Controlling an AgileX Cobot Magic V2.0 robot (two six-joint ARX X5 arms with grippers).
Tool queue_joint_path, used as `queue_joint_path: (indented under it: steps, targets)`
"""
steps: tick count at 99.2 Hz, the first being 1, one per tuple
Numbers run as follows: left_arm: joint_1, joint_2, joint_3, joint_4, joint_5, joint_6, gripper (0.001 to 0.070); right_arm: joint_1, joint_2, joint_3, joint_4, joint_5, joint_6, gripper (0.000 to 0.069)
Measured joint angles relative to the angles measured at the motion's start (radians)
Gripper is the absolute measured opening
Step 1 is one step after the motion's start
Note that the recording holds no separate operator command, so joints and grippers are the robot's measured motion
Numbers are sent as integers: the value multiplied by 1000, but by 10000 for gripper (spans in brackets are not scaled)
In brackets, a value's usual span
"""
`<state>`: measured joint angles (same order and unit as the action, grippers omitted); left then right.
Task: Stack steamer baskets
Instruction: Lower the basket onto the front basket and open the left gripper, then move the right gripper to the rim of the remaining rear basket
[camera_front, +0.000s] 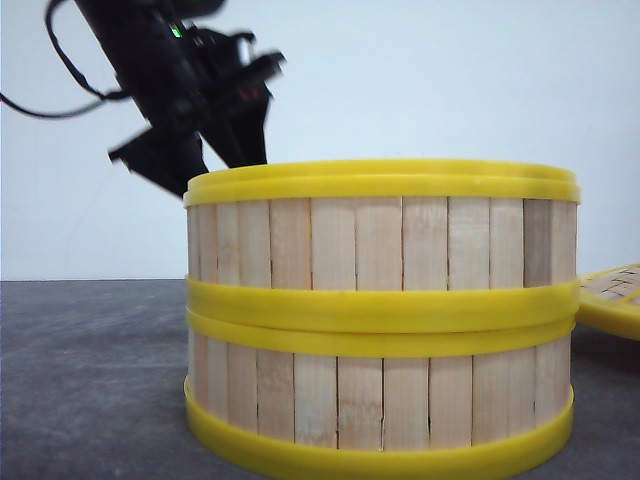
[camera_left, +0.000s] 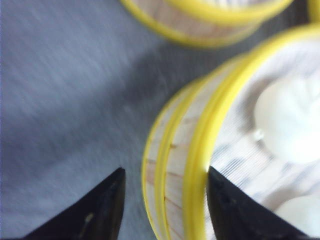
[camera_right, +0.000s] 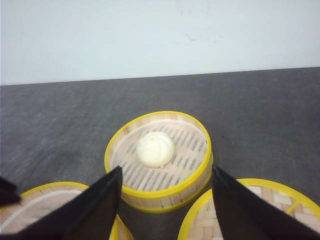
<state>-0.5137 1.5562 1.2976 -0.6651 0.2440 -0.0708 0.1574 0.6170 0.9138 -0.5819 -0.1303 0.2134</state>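
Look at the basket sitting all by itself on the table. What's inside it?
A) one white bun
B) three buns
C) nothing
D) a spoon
A: the right wrist view shows the lone steamer basket standing apart on the dark table, with a single white bun lying on its slatted floor.

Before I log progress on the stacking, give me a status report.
Left hand open, straddling the top basket's rim. Right hand open, empty, short of the lone basket. Two baskets stacked; third not yet on. Nothing in the way.
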Motion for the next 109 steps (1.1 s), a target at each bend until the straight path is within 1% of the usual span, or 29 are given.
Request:
queue_joint_path:
  steps: [21,37,41,50,66,78,85,94,109]
  targets:
    - [80,-261,0,116,-3,0,299,0,121,0,42,0,4,342]
    - [115,-419,1,118,-3,0,299,0,288,0,121,4,6,342]
    - [122,-449,-3,117,-11,0,299,0,331,1,142,6,13,342]
    - [138,-529,-56,137,-19,0,299,0,441,21,165,7,23,342]
    - [143,-698,-262,177,-19,0,299,0,653,116,178,24,27,342]
    - [143,-835,-387,161,-19,-1,299,0,801,216,183,34,27,342]
    - [143,-898,-398,123,-19,-8,299,0,888,266,183,51,28,342]
    - [143,-969,-397,108,-19,-27,299,-1,986,304,183,55,28,342]
    - [143,-1052,-397,71,-19,-47,299,-3,1108,349,183,90,31,342]
